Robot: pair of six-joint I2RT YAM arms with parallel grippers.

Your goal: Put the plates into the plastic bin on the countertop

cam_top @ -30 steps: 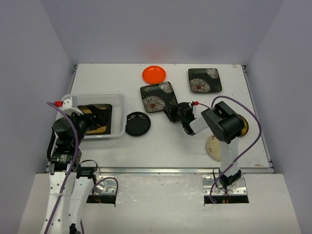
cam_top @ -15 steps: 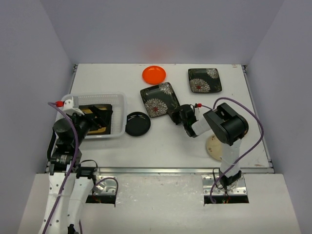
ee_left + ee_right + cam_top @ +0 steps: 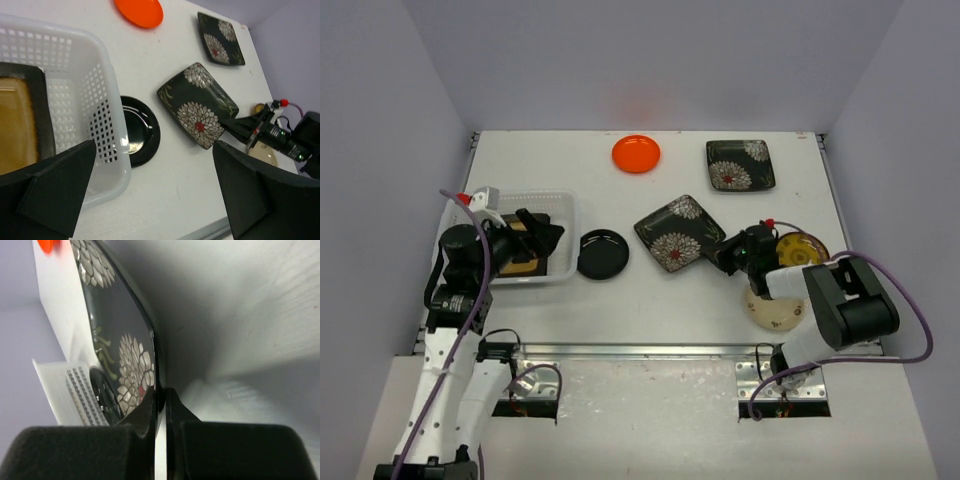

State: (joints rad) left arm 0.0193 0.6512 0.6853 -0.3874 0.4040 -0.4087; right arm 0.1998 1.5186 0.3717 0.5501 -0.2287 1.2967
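Right gripper point(image 3: 160, 399) clamped on black floral plate point(image 3: 678, 234) edge, left gripper point(image 3: 538, 233) spread apart over plastic bin point(image 3: 545, 197)

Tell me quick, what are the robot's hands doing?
Left gripper: open, holding nothing.
Right gripper: shut on the edge of the black floral plate.

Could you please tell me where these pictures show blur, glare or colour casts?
Top view: even light, orange tint on the back wall above the orange plate. Left wrist: sharp, a glint on the round black plate. Right wrist: the right gripper, pinching the floral plate, is blurred up close.
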